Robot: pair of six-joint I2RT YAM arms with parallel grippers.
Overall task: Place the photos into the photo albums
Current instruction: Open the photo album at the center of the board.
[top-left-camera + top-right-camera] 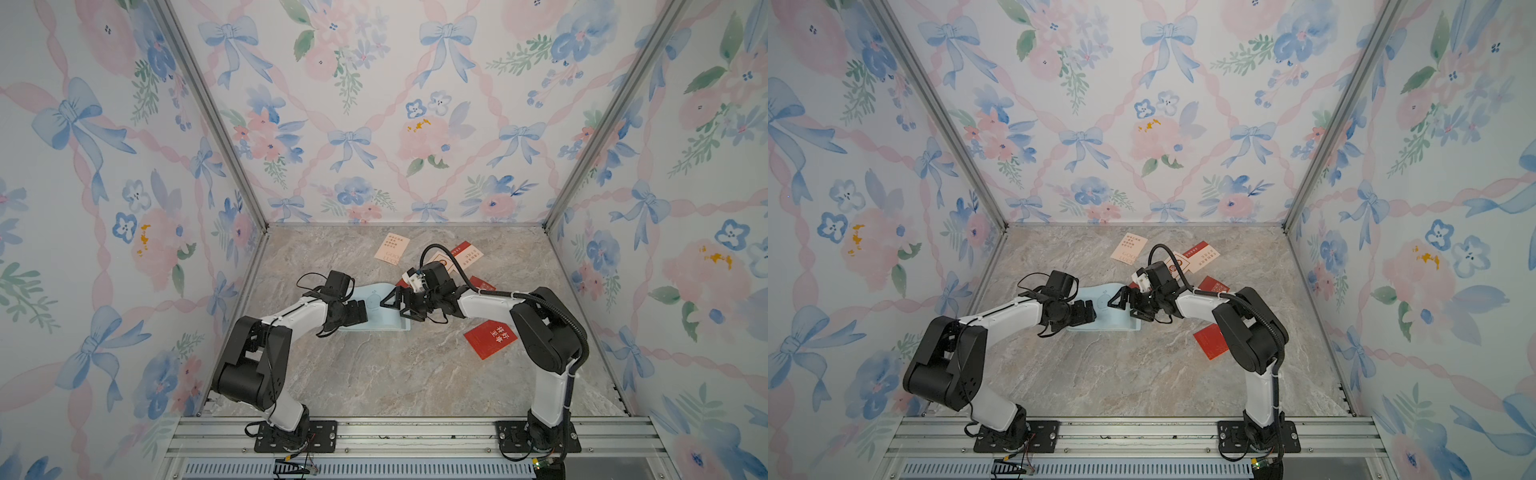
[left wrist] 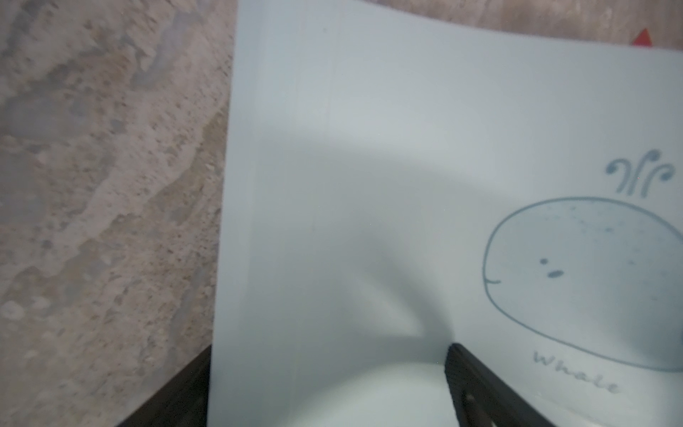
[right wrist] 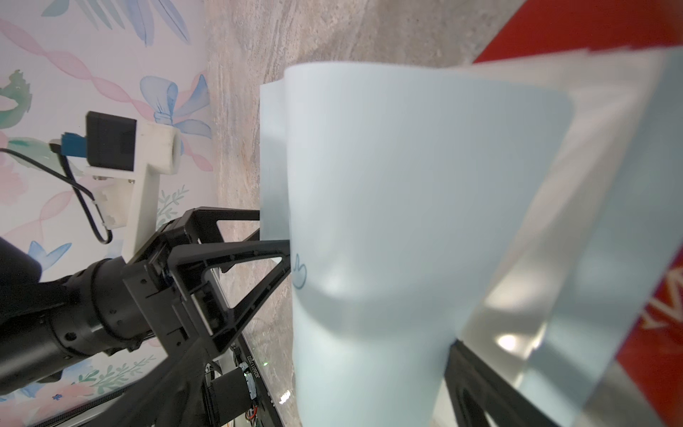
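1. Jaws of the left gripper point(image 1: 360, 312) stand wide across the album's left edge. In the left wrist view one finger point(image 2: 480, 388) rests on the cover beside the whale drawing, and the other sits off the edge, over the table point(image 1: 395, 374).
2. The pale blue album point(image 1: 374, 296) lies mid-table between the grippers, its cover bowed upward above clear pages.
3. The right gripper point(image 1: 394, 306) is spread wide at the album's right edge; contact is unclear.
4. The photos lie loose on the table: a cream photo point(image 1: 391, 248) behind the album and a red photo point(image 1: 490, 338) beside the right arm.
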